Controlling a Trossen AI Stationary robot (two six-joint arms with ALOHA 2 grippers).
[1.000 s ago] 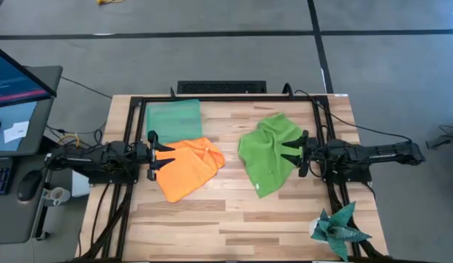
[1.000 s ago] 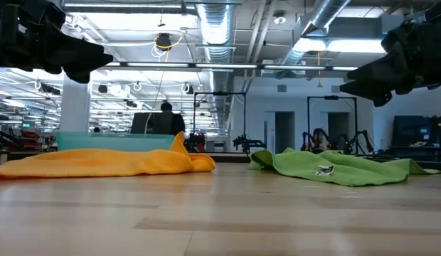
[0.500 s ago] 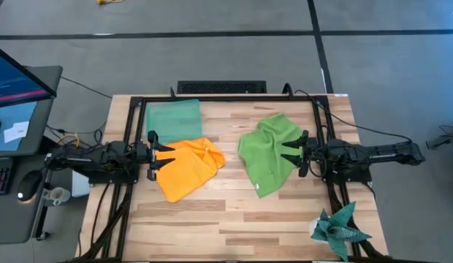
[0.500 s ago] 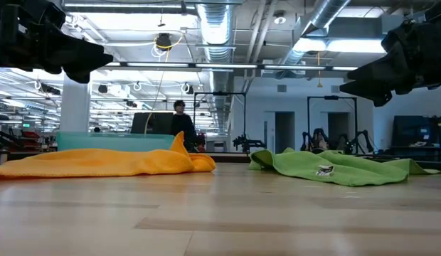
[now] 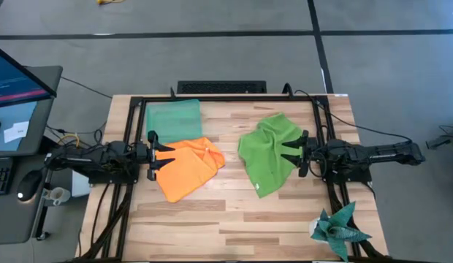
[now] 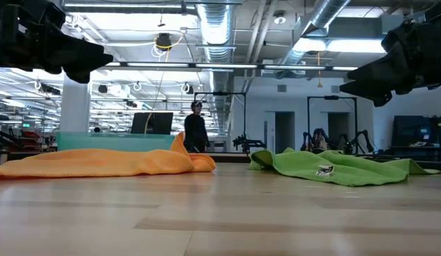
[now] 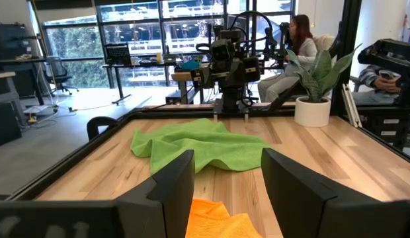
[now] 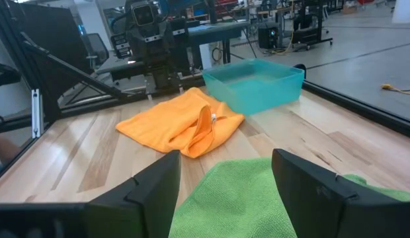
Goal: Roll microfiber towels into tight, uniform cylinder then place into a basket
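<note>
Hovering with fingers spread and empty, your left gripper (image 5: pixel 162 155) at nine o'clock over the orange towel (image 5: pixel 188 168) and right gripper (image 5: pixel 288 153) at three over the green towel (image 5: pixel 269 153) look poised to start rolling, basket (image 5: pixel 173 116) waiting at eleven.

- Basket (image 5: pixel 173 116): far left of table (image 5: pixel 234 212), just behind the first towel (image 5: pixel 184 167).
- Second towel (image 5: pixel 268 151): right of it, apart.
- My left gripper (image 5: pixel 164 155) over first towel's edge; right gripper (image 5: pixel 288 153) over second's.
</note>
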